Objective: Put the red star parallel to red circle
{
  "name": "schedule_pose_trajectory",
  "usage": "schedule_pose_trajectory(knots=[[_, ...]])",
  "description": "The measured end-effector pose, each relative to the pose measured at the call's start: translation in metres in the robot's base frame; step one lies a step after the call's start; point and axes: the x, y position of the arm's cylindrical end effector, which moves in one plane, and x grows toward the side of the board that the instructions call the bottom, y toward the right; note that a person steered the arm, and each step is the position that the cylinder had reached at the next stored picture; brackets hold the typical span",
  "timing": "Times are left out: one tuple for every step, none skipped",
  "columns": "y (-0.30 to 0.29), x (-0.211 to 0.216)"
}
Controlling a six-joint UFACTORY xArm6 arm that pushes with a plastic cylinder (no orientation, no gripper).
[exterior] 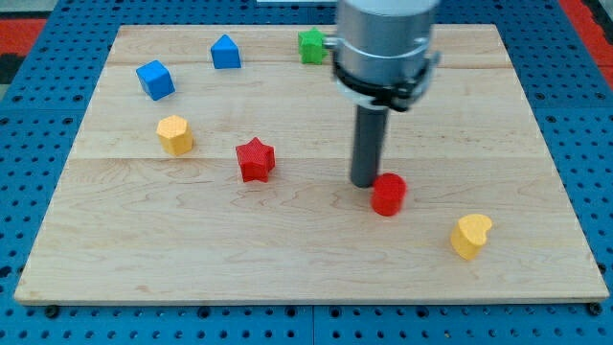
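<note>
Red star sits mid-board, well left of the tip, slightly farther back. The tip, a bare rod holding nothing, touches or nearly touches the red circle at its far-left edge.

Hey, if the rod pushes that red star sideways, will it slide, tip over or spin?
The red star looks squat and flat-bottomed, so it will probably slide, not tip or roll. Its points could make it spin if pushed off-centre. The wooden board looks smooth, so it likely moves easily. My tip is now beside the red circle.
</note>
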Motion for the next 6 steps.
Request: schedule_pose_trajectory(knots=[[0.038, 0.013], [0.002, -0.013], [-0.056, -0.054], [-0.126, -0.074], [-0.183, -0.073], [-0.167, -0.041]])
